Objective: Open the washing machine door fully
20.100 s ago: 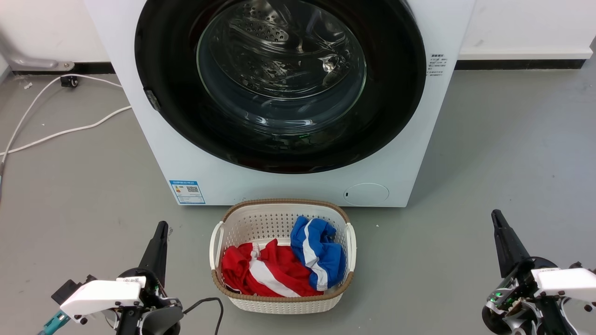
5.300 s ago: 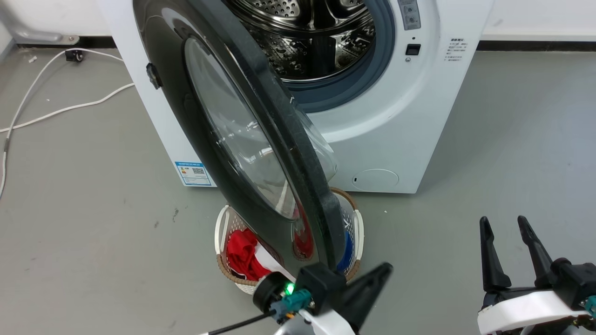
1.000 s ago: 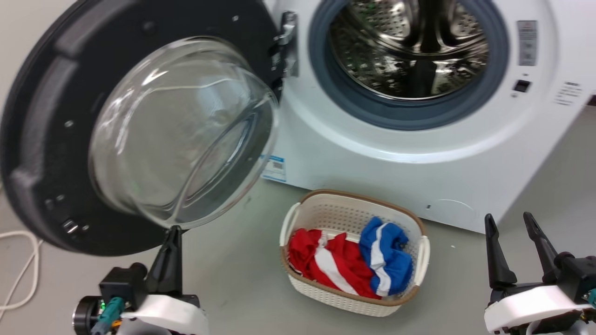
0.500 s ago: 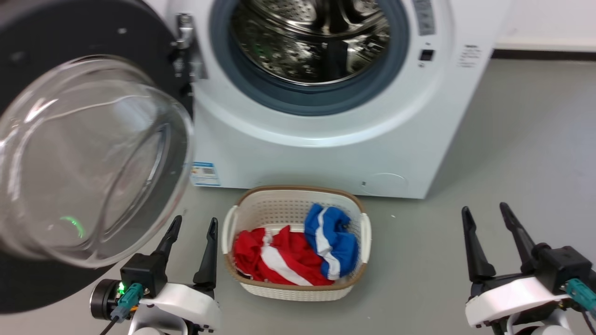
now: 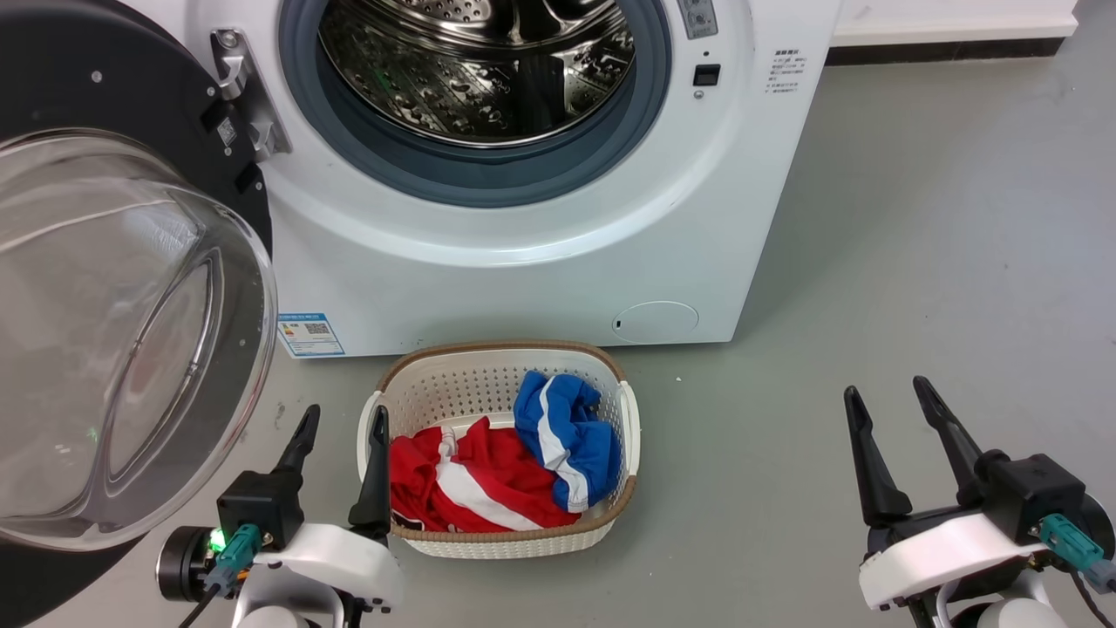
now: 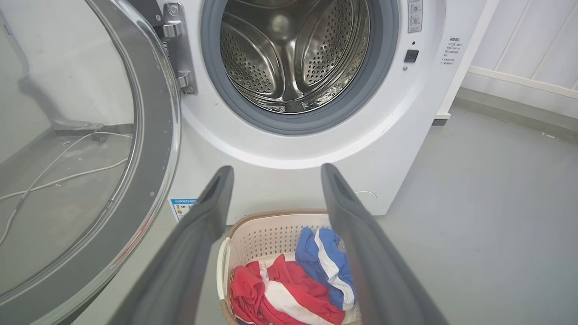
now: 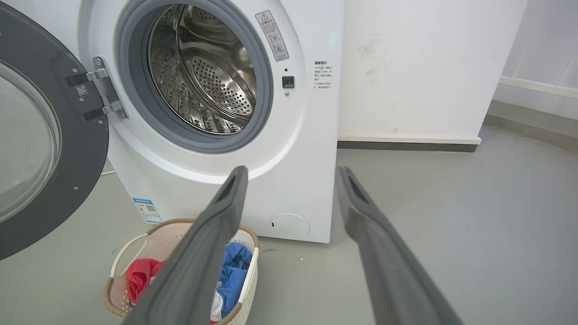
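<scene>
On the grey floor (image 5: 915, 262) just in front of the white washing machine (image 5: 523, 288) stands a cream perforated laundry basket (image 5: 453, 388) with a brown rim. It holds two crumpled garments: a red one with a white stripe (image 5: 462, 475) on the robot's left and a blue one with a white stripe (image 5: 562, 432) on the right. The steel drum (image 5: 471, 70), ringed by its grey rubber seal (image 5: 488, 179), looks empty as far as the views reach.

The washing machine door (image 5: 113, 331) is swung wide to the left of the opening on its metal hinge (image 5: 248, 105). Its bulging glass bowl faces the robot. The left gripper (image 5: 344, 419) is held up well above the basket's height, its fingers spread with nothing between them. The right gripper (image 5: 885, 391) is well to the right of the basket, also spread and empty.

Twenty seconds ago the door was closed over the drum. Five seconds ago it stood about half open above the basket, and now it is clear of the opening. The head camera has shifted since half a second ago. The basket holds the same two garments as at the start.

A blue and white energy label (image 5: 310, 333) with a QR code sits at the machine's lower left corner. A warning sticker (image 7: 272, 35) with a red triangle and a block of small print (image 5: 785, 70) sit right of the opening. All of the lettering is too small to read.
</scene>
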Robot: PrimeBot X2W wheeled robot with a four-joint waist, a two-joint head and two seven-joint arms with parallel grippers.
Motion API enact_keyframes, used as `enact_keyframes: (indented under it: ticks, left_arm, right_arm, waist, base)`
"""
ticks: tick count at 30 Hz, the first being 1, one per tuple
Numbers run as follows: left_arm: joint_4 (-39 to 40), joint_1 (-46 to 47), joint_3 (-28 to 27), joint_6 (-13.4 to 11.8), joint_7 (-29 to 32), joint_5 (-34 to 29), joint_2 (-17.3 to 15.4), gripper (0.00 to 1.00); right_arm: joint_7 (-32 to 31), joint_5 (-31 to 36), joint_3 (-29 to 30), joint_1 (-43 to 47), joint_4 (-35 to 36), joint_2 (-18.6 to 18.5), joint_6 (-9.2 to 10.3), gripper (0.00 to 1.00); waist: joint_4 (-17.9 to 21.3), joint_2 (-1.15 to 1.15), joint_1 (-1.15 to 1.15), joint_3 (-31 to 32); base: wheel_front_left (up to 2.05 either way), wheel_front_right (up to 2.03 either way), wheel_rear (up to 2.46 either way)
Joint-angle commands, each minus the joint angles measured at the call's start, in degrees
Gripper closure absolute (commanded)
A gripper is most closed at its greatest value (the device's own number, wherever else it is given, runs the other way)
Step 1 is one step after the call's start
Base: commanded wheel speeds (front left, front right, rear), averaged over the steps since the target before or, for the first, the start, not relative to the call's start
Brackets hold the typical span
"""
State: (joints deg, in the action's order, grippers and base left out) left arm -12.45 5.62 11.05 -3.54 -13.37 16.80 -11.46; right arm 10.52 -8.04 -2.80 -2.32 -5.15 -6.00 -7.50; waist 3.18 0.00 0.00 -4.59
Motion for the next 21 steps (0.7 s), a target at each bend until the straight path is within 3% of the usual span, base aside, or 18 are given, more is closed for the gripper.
enact_keyframes:
  ticks: [1, 21]
  left_arm:
    - [-0.1, 0.9, 0.0, -0.2, -0.5, -0.3, 0.1, 0.0]
    - [-0.5, 0.5, -0.3, -0.9, -1.5, 0.0, 0.0, 0.0]
  right_arm:
    - [0.4, -0.2, -0.1, -0.8, -0.2, -0.4, 0.02, 0.0]
    - [1.4, -0.6, -0.3, -1.0, -1.9, -1.0, 0.02, 0.0]
  waist:
    - [0.1, 0.0, 0.0, -0.1]
    - [1.0, 0.0, 0.0, 1.0]
  base:
    - [0.0, 0.0, 0.0]
    - [0.0, 0.0, 0.0]
